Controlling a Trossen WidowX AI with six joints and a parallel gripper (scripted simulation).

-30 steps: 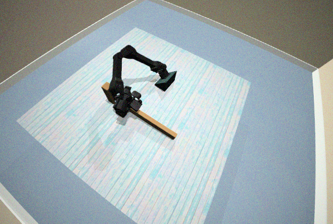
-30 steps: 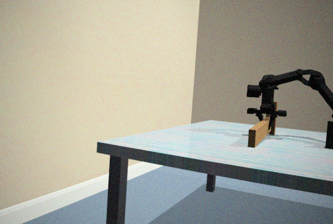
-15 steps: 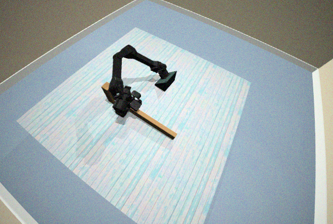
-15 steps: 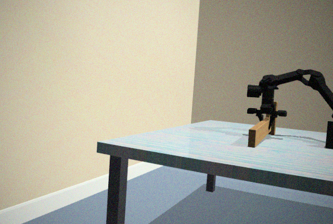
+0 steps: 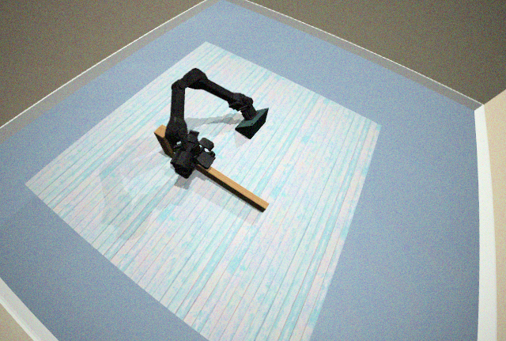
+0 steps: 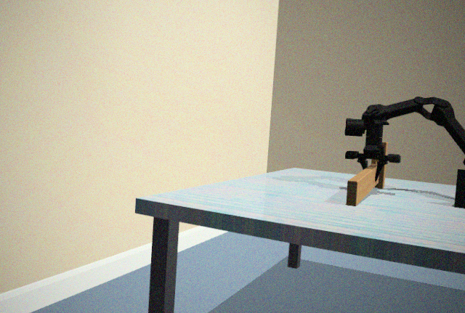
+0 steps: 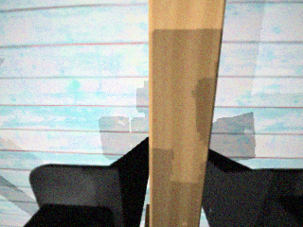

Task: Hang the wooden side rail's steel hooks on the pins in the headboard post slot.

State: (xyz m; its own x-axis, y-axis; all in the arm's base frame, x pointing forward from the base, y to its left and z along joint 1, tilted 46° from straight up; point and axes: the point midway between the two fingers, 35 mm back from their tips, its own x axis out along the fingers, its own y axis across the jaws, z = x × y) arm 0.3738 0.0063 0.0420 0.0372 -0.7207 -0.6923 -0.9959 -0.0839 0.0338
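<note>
The wooden side rail [image 5: 235, 187] [image 6: 363, 184] [image 7: 185, 104] stands on its narrow edge, its far end low at the table top. My gripper [image 6: 370, 174] [image 7: 167, 141] is shut on the rail near its post end, one finger on each side. In the top view the arm's wrist covers the fingers. The headboard post [image 5: 164, 141] [image 6: 382, 174] stands upright just beyond the gripper, at the rail's near end. The rail's end is close to the post. The steel hooks, the slot and the pins are hidden, so I cannot tell whether the hooks sit on the pins.
The dark arm base [image 5: 251, 123] [image 6: 460, 188] stands on the table [image 5: 261, 263] [image 6: 240, 204], to one side of the rail. The arm arches from it over to the post. The table's edge and a leg [image 6: 163, 261] show in the exterior view.
</note>
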